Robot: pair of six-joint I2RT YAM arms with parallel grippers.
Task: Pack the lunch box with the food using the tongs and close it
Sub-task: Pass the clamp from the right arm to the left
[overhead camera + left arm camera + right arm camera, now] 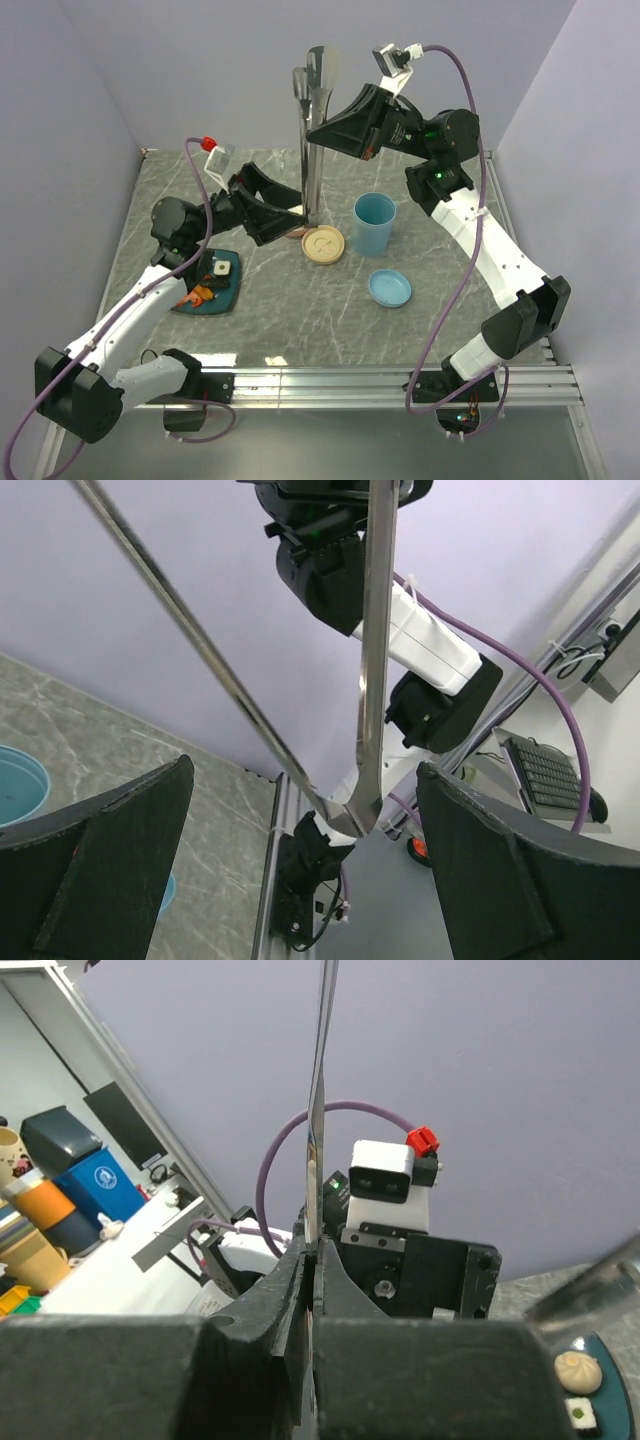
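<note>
Tongs (310, 180) of thin shiny metal are standing upright over the middle of the bench (270, 310), long axis vertical, joined end down. The right pincer (313, 1260) is pinching one flat arm high up. The left pincer (305, 780), spread wide, is bracketing the lower end. The food (205, 290) is lying on the dark teal plate (228, 296) at near left.

We log the left gripper (295, 215) well raised, jaws spread wide, arm bent at the elbow. Right gripper (318, 133) raised high, arm arched inward, fingers (285, 1280) pinched tight together.
</note>
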